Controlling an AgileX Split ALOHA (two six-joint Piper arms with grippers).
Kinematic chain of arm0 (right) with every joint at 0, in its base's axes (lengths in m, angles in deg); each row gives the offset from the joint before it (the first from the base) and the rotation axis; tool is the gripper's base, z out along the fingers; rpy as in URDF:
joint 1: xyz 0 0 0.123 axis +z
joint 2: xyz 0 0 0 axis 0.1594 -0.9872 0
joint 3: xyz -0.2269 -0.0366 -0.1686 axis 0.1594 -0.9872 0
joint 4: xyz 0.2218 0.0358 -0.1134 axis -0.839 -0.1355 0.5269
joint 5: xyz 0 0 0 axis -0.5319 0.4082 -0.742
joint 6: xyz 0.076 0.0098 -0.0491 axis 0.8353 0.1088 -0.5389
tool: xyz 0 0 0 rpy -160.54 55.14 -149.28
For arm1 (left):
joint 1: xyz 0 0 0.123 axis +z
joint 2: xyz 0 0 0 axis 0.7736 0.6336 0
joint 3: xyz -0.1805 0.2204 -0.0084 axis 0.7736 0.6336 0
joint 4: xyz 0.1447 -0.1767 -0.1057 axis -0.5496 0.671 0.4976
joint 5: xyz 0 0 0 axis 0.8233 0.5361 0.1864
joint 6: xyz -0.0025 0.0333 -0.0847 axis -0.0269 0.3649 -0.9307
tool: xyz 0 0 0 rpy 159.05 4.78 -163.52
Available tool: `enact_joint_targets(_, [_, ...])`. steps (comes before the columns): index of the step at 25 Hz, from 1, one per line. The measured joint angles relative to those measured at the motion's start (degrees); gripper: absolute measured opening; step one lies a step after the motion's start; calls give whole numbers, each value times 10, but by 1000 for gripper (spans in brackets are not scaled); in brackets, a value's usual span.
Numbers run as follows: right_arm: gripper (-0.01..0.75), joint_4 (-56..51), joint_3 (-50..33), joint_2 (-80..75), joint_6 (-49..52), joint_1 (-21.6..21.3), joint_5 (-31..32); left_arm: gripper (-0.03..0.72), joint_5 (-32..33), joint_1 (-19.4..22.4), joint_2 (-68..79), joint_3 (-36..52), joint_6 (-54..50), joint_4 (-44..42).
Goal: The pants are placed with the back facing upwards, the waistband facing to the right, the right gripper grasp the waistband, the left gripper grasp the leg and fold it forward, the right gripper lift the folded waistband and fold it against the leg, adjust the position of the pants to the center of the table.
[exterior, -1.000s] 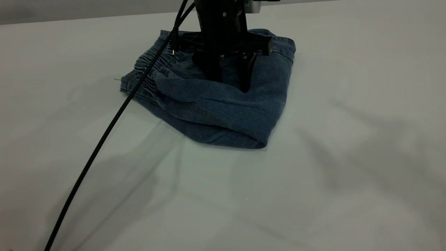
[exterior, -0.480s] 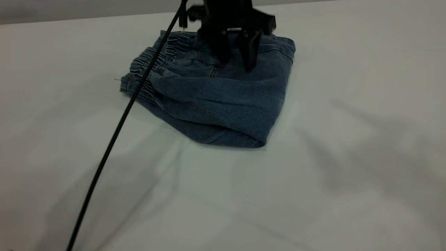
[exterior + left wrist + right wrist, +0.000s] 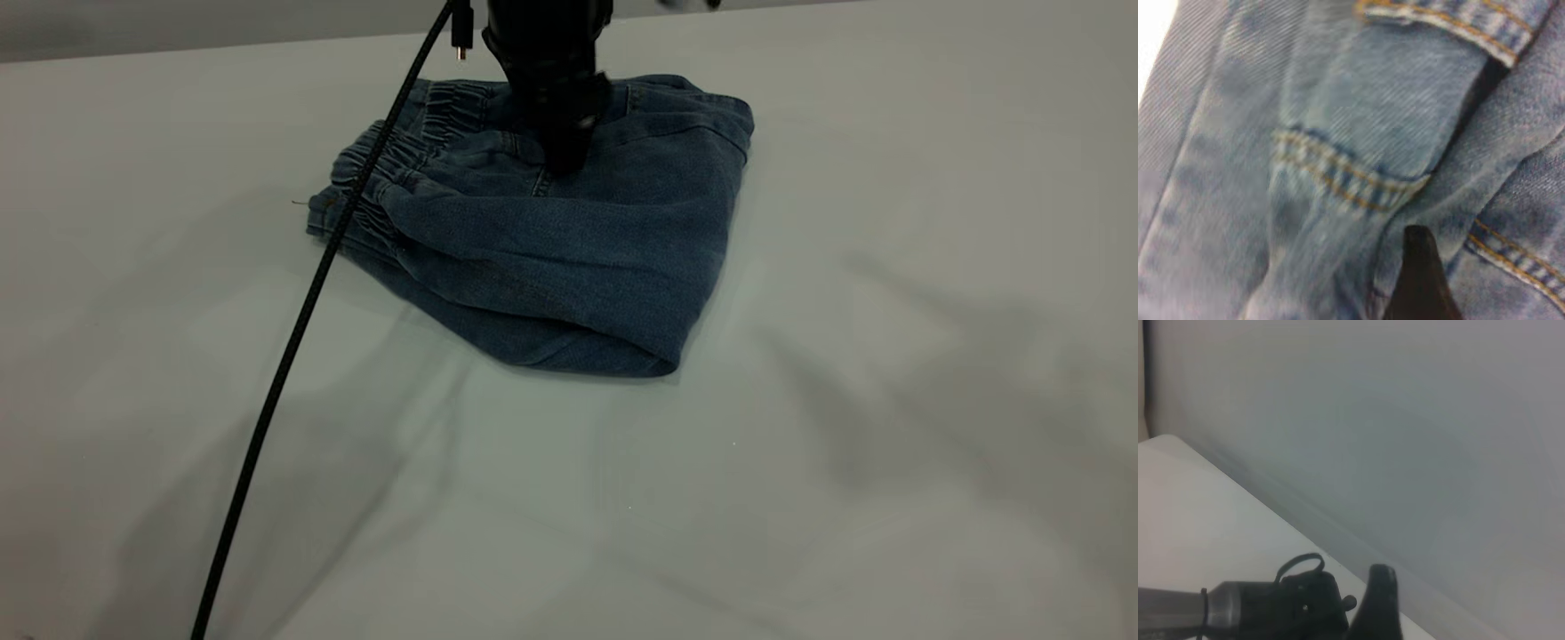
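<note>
Folded into a thick blue denim bundle with its gathered waistband (image 3: 391, 169) at one end, the pants (image 3: 569, 240) lie on the table (image 3: 889, 356) just beneath the left hand (image 3: 567, 147), whose grip state I cannot tell.

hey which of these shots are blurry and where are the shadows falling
Exterior view: the end effector above the pants is smeared by motion; broad soft shadows cross the table. Left wrist view: denim soft, out of focus. Right wrist view: hazy, only pale table behind a dark fingertip.
</note>
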Motion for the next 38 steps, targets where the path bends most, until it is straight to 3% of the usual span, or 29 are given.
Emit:
enact_joint_targets(5, [580, 2, 0, 0, -3, 0, 0, 464, -3, 0, 26, 1, 74, 11])
enact_joint_targets(9, [580, 2, 0, 0, -8, 0, 0, 464, -3, 0, 31, 0, 57, 11])
enact_joint_targets(14, [580, 2, 0, 0, -11, 0, 1, 463, 0, 0, 31, 0, -67, 17])
enact_joint_targets(23, [580, 2, 0, 0, -11, 0, 1, 463, 0, 0, 32, 0, -379, 27])
enact_joint_targets(27, [580, 2, 0, 0, -11, 0, 1, 463, 0, 0, 32, 1, -463, 66])
enact_joint_targets(31, [580, 2, 0, 0, -11, 0, 1, 462, 0, 0, 23, 1, -476, 115])
enact_joint_targets(38, [580, 2, 0, 0, -11, 0, 1, 462, 1, 0, -11, -1, -388, 112])
